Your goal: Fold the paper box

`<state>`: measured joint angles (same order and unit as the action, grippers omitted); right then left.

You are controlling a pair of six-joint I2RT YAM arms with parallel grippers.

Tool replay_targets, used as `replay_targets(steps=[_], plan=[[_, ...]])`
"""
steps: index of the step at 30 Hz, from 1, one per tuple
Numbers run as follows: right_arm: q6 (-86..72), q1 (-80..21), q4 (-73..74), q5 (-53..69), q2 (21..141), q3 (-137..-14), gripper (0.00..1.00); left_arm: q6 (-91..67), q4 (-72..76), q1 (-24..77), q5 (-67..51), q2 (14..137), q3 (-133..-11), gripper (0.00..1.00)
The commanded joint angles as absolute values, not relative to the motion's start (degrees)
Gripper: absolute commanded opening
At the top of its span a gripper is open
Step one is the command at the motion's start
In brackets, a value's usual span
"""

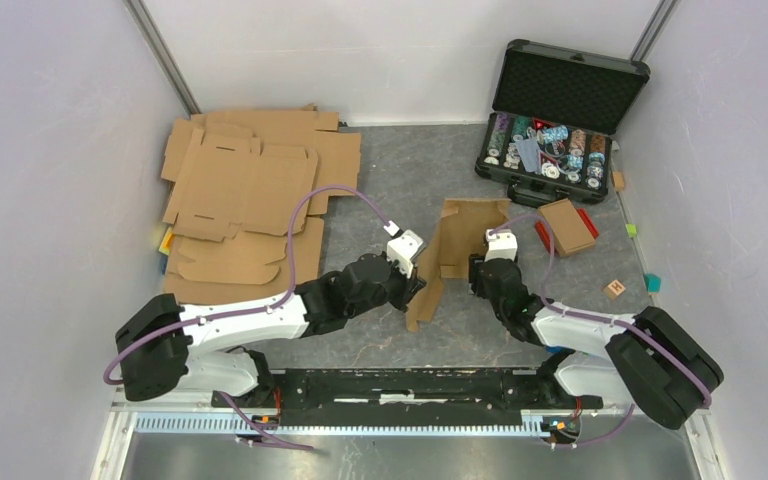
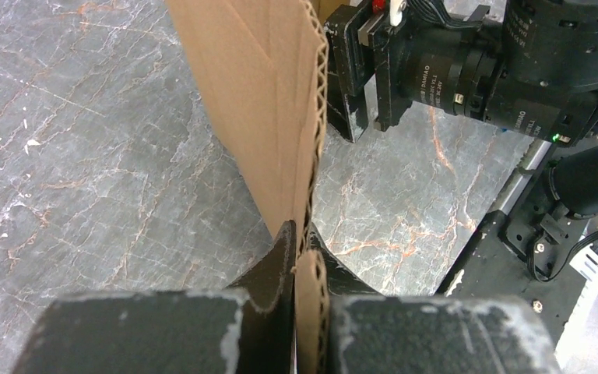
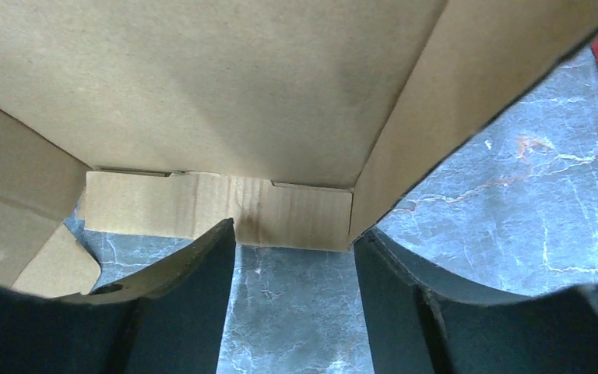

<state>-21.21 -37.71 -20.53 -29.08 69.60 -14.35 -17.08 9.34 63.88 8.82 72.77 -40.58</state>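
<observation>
Now, left claw [image 2: 302, 261]: clamped on an edge of the paper box [image 2: 257, 93]
Right claw [image 3: 296, 241]: apart, just beside the paper box

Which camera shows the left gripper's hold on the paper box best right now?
Left wrist: up close, the left gripper is shut on the corrugated edge of the paper box. Top external shows where it holds, but not the pinch itself. Right wrist shows only the box's inside panels.
</observation>
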Motion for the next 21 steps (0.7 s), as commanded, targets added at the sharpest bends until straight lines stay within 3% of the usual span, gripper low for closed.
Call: replay_targets(steps=[1,6,21], plan=[[-21.58,-37.27,-26.57,-25.00,68.99,-14.76,0.64,-18.81,7.67,64.80,6.84,71.59,-41.40,0.03],[-23.44,-36.96,-26.56,-25.38,70.03,-15.54,0.81,-18.72,7.65,64.79,6.05,71.55,-41.45,0.02],[-27.26,-36.73,-26.66,-29.81,78.05,-17.07,0.83,-19.07,8.79,64.86,4.29,72.42,-41.23,0.02]])
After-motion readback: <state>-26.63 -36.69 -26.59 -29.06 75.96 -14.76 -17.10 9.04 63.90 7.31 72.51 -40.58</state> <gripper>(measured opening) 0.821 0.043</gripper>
